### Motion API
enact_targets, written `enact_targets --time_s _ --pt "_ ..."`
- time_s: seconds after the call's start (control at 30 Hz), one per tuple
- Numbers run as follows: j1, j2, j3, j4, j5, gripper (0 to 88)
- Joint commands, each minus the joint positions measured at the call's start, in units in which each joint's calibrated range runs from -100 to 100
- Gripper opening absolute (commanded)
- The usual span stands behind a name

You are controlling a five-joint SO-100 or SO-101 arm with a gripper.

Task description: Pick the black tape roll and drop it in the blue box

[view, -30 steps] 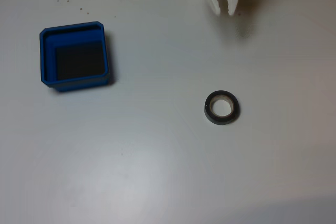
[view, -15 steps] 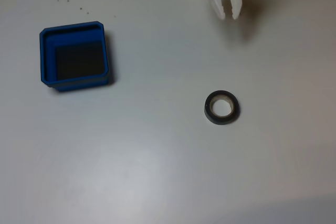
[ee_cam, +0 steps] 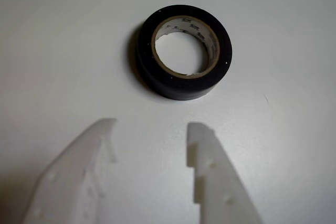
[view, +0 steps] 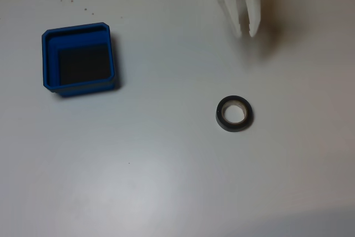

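Note:
The black tape roll (view: 222,121) lies flat on the white table, right of centre in the fixed view, its pale core facing up. The blue box (view: 47,59) with a dark floor stands at the left, far from the roll. My white gripper (view: 246,31) reaches in from the top edge, well above the roll in the picture, fingers slightly apart. In the wrist view the tape roll (ee_cam: 181,85) lies just beyond the gripper (ee_cam: 152,127), which is open with bare table between its two fingertips and the roll roughly in line with the gap.
The white table (view: 166,181) stretches wide around both things. A few small dark specks (view: 85,9) dot the surface above the box.
The gripper has moved down the fixed view toward the tape roll, reaching farther into the picture. Roll and box have not moved.

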Motion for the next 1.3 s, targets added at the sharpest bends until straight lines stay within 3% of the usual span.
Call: enact_targets --time_s 0.0,0.3,0.6,0.77,1.27 --pt "2.46 7.68 -9.59 -0.49 -0.24 11.9" --pt "7.15 27.17 -28.09 5.20 -0.24 11.9" --pt "7.44 41.46 -60.44 41.01 -0.41 11.9" --pt "7.44 51.41 -76.97 52.64 -0.50 11.9" --pt "7.54 66.04 -92.60 53.55 -0.68 11.9"
